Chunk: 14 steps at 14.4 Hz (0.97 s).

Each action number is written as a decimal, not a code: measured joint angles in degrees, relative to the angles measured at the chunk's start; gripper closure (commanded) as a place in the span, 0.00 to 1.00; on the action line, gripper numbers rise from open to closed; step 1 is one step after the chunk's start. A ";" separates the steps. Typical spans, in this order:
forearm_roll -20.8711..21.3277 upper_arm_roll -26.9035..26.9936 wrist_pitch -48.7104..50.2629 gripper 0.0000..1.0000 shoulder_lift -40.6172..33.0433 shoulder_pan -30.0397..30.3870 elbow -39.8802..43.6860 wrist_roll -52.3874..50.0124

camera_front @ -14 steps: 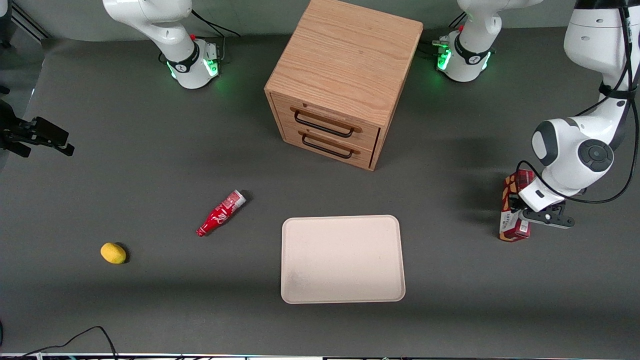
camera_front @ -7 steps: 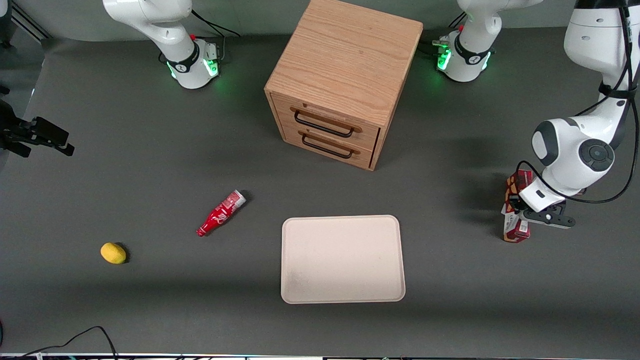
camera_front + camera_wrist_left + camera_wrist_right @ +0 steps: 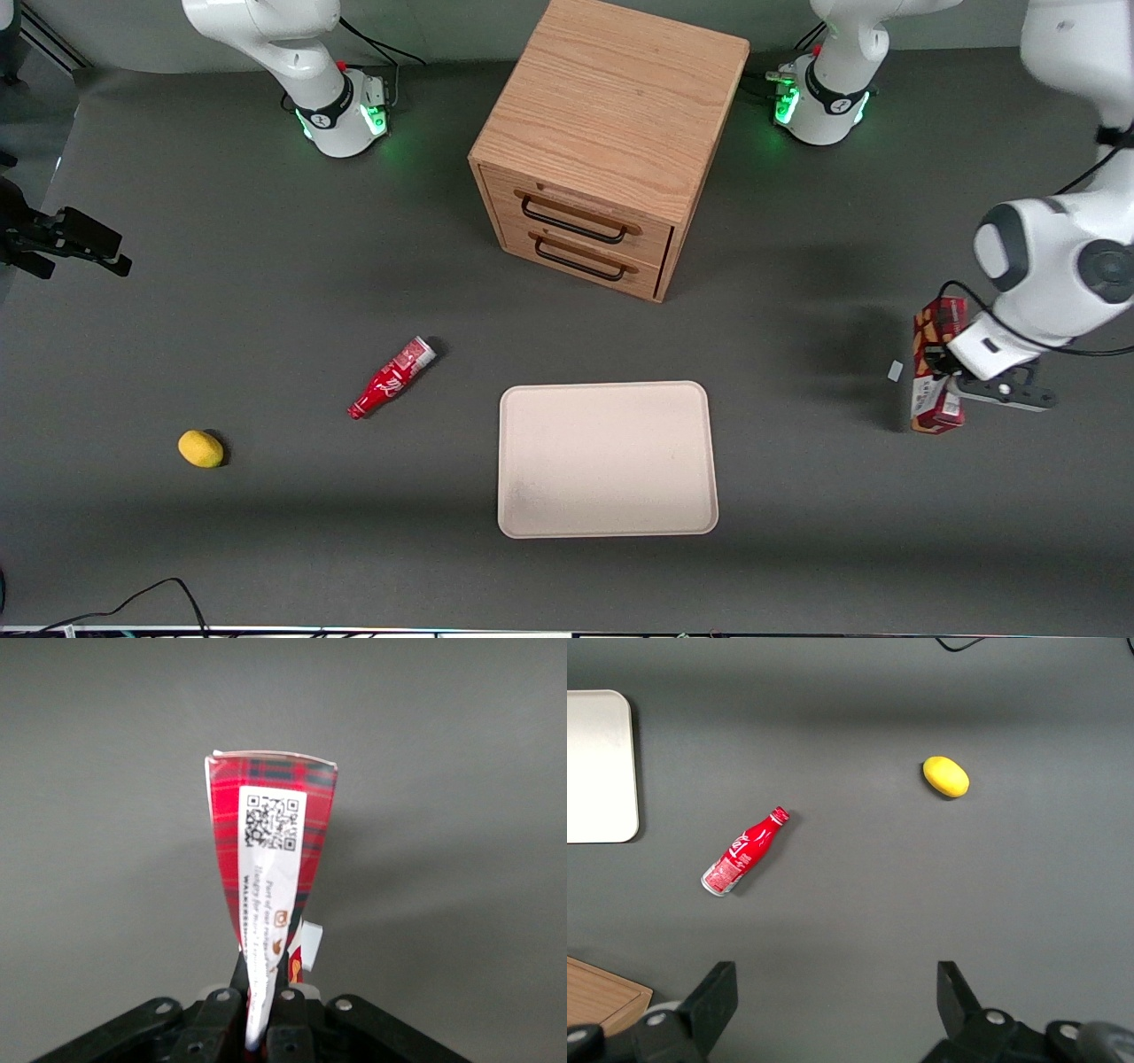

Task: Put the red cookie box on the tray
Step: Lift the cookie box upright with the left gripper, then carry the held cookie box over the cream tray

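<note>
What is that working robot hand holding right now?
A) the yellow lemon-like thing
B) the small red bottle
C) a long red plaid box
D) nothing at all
C: the gripper is shut on the red cookie box, which hangs off toward the working arm's end of the table, well away from the tray; the red bottle and the yellow fruit lie untouched.

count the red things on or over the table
2. The small red bottle lies on the table toward the parked arm's end, beside the tray. The red cookie box sits clamped in the left end effector toward the working arm's end.
</note>
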<state>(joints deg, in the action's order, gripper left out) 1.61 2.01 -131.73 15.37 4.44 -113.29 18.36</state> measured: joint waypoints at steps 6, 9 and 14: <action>-0.33 -0.51 37.96 1.00 -4.96 -0.15 27.62 -0.31; -0.66 -3.23 44.43 1.00 -4.39 -0.77 34.75 -5.07; -0.70 -11.39 44.45 1.00 2.39 -7.04 41.05 -25.79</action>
<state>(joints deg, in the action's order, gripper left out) 0.91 -9.38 -87.28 17.76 -2.60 -72.24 -7.43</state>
